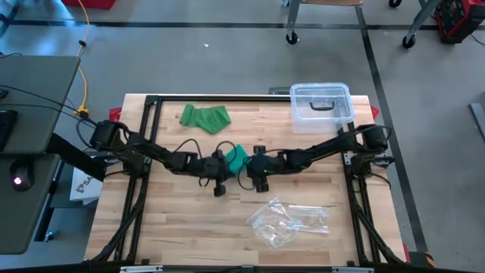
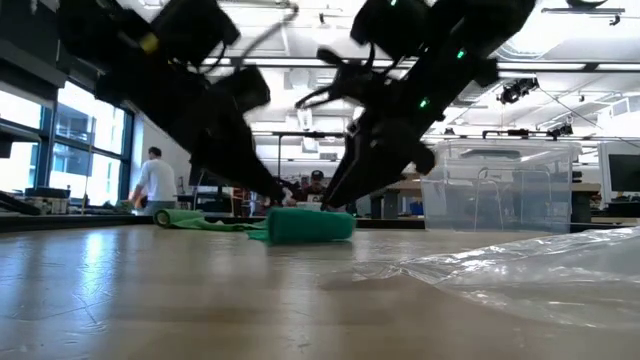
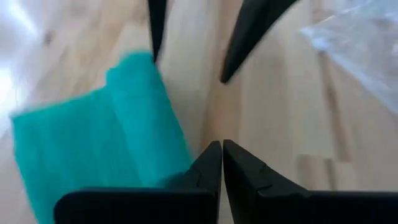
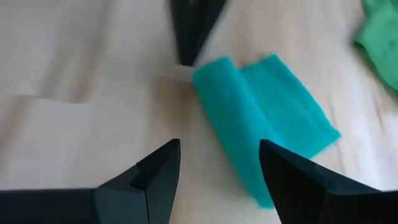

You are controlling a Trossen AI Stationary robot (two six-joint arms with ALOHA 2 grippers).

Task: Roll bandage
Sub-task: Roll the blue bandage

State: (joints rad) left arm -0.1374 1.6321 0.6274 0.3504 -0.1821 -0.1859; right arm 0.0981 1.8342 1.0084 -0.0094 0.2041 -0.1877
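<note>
Two grippers meet mid-table over the teal bandage (image 1: 237,158), which lies partly rolled on the wood. Left gripper (image 3: 222,155) has its fingers pressed together at the roll's edge, holding nothing; right gripper (image 4: 219,163) stands half open beside the roll.

bandage (image 1: 237,158): teal | cloth (image 1: 204,117): green | bin (image 1: 321,107): clear | table (image 1: 174,227): light wood

Two green bandages (image 1: 236,158) (image 1: 204,117), one clear bin (image 1: 322,107), one plastic bag (image 1: 288,221).
</note>
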